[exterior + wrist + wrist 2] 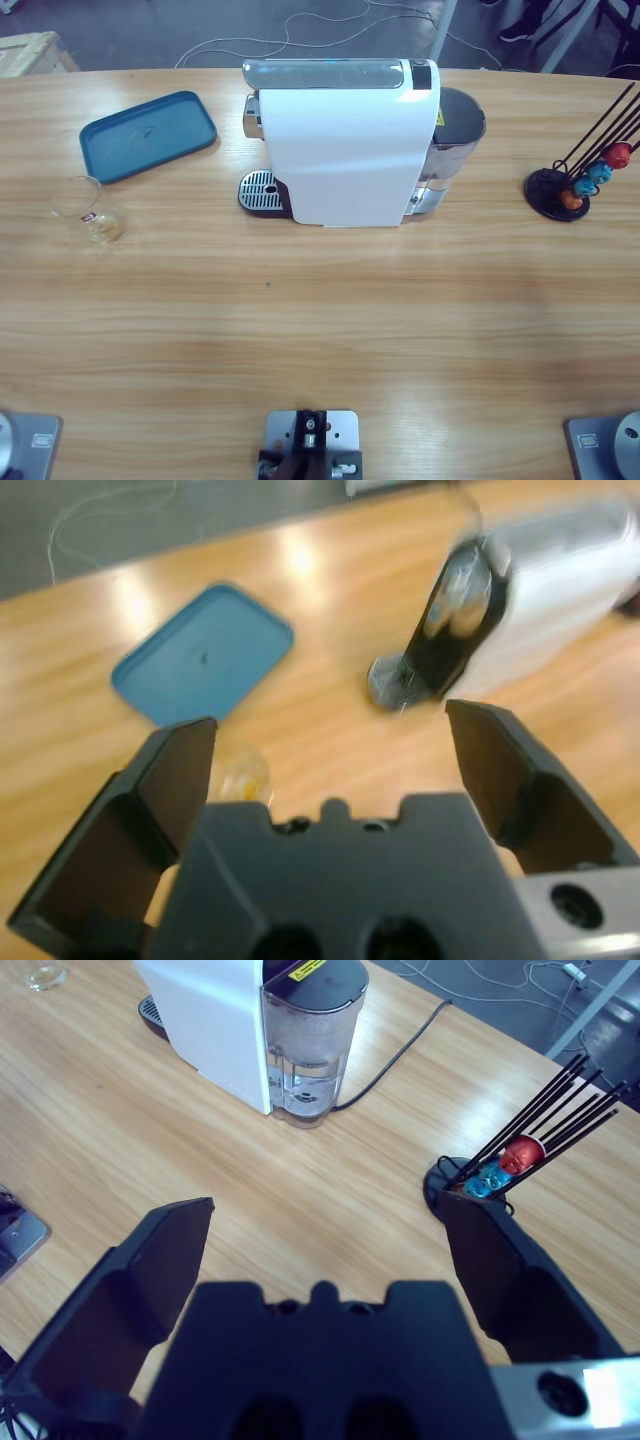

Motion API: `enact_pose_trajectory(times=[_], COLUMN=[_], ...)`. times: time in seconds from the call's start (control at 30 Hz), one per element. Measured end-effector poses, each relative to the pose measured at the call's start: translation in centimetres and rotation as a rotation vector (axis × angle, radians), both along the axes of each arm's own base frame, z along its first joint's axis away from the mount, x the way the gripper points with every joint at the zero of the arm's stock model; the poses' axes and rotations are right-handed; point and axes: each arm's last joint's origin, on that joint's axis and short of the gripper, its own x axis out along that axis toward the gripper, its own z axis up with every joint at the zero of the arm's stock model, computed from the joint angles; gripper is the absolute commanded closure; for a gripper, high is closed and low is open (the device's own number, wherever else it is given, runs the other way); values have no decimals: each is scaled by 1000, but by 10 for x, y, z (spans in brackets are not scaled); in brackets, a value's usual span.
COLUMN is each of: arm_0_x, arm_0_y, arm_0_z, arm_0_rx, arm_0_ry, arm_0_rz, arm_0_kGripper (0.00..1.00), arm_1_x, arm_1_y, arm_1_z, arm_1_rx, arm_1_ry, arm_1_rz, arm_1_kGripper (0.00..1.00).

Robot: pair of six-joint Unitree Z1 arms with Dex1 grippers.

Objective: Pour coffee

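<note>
Where the wooden surface [330, 320] runs toward its left end, a clear glass tumbler [88, 208] sits with the coffee [108, 229], a shallow pale brown pool, gathered at its base. Nothing touches the glass. Just behind it and a little to the right lies a blue tray [148, 135], bare on top, close to the tumbler without touching it. Further right, near the middle of the surface, stands a white coffee machine [345, 140] with a silver top; its round metal drip grate [260, 190] faces the tumbler's side, well apart from it. A dark-lidded water tank [455, 135] is fixed to the machine's far side. Near the right end stands a black capsule rack [575, 170] of thin rods holding red, blue and orange capsules [600, 170].

No arm shows in the high view. In the left wrist view the left tool [330, 730] hangs above the surface with its jaws spread wide and nothing between them; the tumbler appears blurred just by one jaw, the tray and machine beyond. The right tool [325, 1230] is likewise spread wide and empty, above bare wood, with the tank and rack ahead of it.
</note>
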Motion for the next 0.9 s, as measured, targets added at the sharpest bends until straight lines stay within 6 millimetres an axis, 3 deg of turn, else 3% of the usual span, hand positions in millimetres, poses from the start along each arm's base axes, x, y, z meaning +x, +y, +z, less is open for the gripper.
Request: enact_pose_trajectory(times=[0.13, 0.27, 0.33, 0.5, 0.77, 0.9], arm_0_x=[49, 97, 111, 133, 148, 149], arm_0_y=[-43, -90, -104, -125, -135, -137], arm_0_z=[26, 15, 6, -17, -45, -64], arm_0_rx=[-181, -296, -346, -468, -552, -536], arm_0_ry=[41, 142, 189, 335, 521, 585], arm_0_rz=[16, -80, -81, -49, 46, 79], arm_0_kGripper=[6, 5, 9, 23, 41, 163], arm_1_x=[-1, -2, -3, -3, -3, -3], arm_1_y=[-1, -2, -3, -3, -3, -3], arm_1_z=[0, 0, 1, 1, 1, 1], arm_1_rx=[5, 10, 13, 15, 15, 15], arm_1_ry=[-5, -9, -12, -13, -13, -13], arm_1_rz=[0, 1, 1, 1, 1, 1], arm_1_kGripper=[0, 0, 0, 0, 0, 0])
